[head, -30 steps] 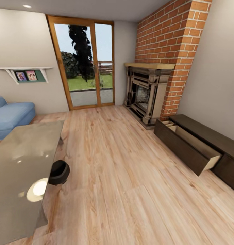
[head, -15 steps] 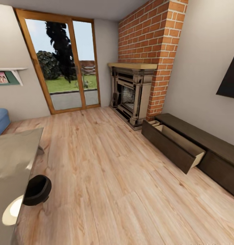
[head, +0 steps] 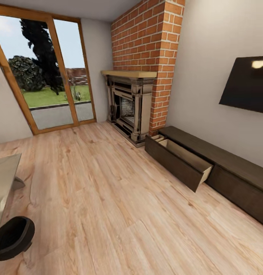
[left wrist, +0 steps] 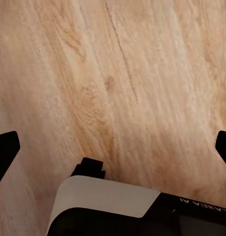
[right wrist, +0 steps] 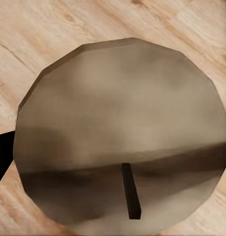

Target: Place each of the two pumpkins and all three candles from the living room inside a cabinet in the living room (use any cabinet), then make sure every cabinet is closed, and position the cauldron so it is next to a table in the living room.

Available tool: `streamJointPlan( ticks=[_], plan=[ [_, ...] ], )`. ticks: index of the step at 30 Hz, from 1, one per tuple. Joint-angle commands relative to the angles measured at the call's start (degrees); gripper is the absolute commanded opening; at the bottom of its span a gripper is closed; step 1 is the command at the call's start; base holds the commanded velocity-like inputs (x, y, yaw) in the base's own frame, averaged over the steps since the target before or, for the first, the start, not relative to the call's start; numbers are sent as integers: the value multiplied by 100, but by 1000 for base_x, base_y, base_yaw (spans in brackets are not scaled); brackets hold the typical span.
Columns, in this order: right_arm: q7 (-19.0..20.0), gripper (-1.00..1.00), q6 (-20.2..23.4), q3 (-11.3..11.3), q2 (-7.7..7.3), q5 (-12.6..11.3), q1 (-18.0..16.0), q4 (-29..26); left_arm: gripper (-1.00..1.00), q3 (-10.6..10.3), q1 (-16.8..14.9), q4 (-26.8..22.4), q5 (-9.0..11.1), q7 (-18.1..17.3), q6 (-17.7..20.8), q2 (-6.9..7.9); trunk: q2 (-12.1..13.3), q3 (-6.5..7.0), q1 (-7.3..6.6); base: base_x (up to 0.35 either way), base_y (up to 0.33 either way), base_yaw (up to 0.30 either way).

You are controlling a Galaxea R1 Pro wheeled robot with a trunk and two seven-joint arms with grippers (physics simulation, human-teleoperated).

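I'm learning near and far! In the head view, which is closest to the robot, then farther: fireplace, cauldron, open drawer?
1. Cauldron, at the lower left.
2. Open drawer, on the right side.
3. Fireplace, far back, under the bricks.

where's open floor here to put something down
Free: the wide plank floor between the coffee table and the cabinet, up to the glass doors. Tighter around the open drawer beside the fireplace, and around the cauldron.

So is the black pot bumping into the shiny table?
Cannot tell. In the head view the cauldron sits right beside the table, but the picture's edge hides where they would meet.
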Motion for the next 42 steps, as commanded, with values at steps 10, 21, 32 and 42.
streamJointPlan(
  ticks=[10,21,32,42],
  plan=[
    [-23,-100,-19,50,0,-38,-6,7,100,-51,-7,-23,23,53,-27,7,158,66,-85,330,0,-272],
    [-18,-100,-16,50,0,-38,-6,6,100,-47,-7,-23,23,49,-27,13,599,264,-326,330,28,-272],
    [-18,-100,-13,50,0,-38,-6,5,100,-47,-6,-23,30,15,-27,50,1040,461,-568,330,134,-285],
    [-18,-100,-11,50,0,-38,-6,7,100,-50,-4,-23,29,9,-28,79,1441,641,-787,329,172,-288]
  ],
)
